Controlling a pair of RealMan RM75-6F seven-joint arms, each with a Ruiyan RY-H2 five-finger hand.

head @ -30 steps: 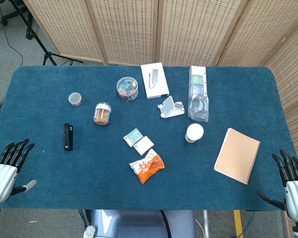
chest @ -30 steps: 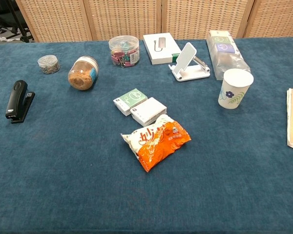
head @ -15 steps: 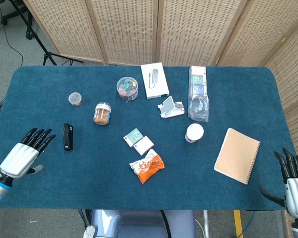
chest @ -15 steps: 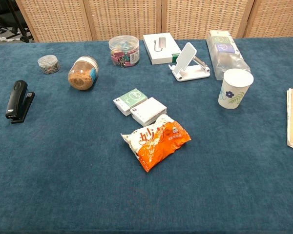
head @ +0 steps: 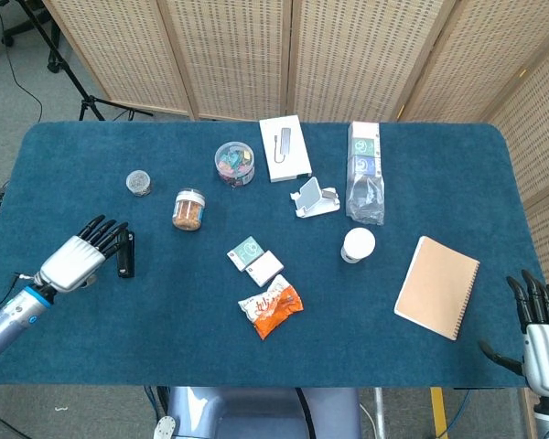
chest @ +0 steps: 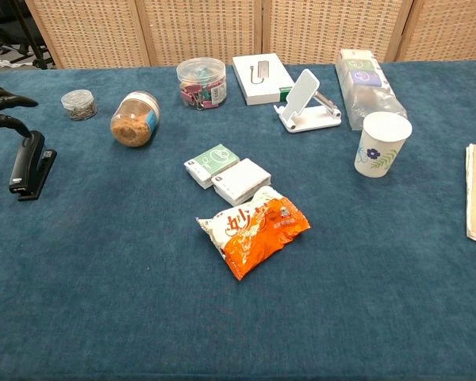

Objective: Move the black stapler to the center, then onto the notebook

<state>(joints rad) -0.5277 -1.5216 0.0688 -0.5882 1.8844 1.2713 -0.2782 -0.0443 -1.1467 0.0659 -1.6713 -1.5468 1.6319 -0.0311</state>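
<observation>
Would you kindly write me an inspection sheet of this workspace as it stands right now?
Surface: blue cloth table, flat.
Job's things: black stapler at the left side, lying flat; tan notebook at the right, closed, nothing on it.
Clutter: orange snack packet, two small boxes, paper cup, white phone stand, white box, clip tub, brown jar, small tin, clear-wrapped pack.
Hands: left robot hand beside the stapler, fingers spread, holding nothing; right robot hand at the table's right corner, fingers spread, holding nothing.
Cables: black cable on the floor, upper left.
Surroundings: wicker folding screens behind the table.
</observation>
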